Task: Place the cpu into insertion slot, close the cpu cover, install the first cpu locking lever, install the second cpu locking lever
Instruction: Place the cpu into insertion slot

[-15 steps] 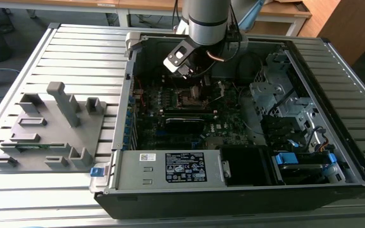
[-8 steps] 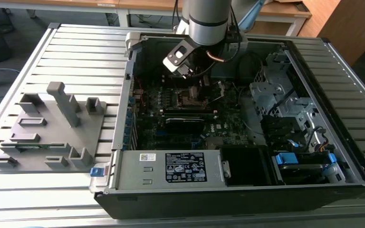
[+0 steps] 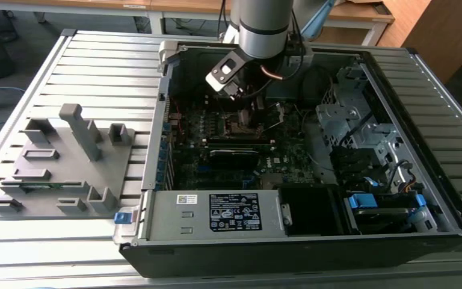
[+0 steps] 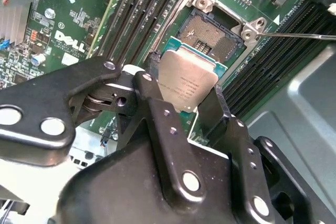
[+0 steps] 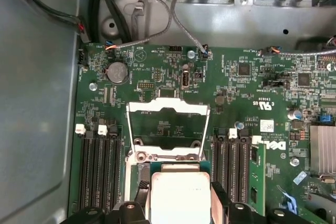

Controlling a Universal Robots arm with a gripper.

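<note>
Gripping the cpu (image 4: 186,77) by two opposite edges, the gripper (image 4: 181,94) hangs just over the insertion slot (image 4: 212,35), upper middle of the exterior view; chip not seated yet. The cpu cover (image 5: 168,109) stands flipped up, leaving the slot free for it.

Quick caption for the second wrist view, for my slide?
The gripper shut on the cpu, holding it close by the uncovered insertion slot, not yet seated.
</note>
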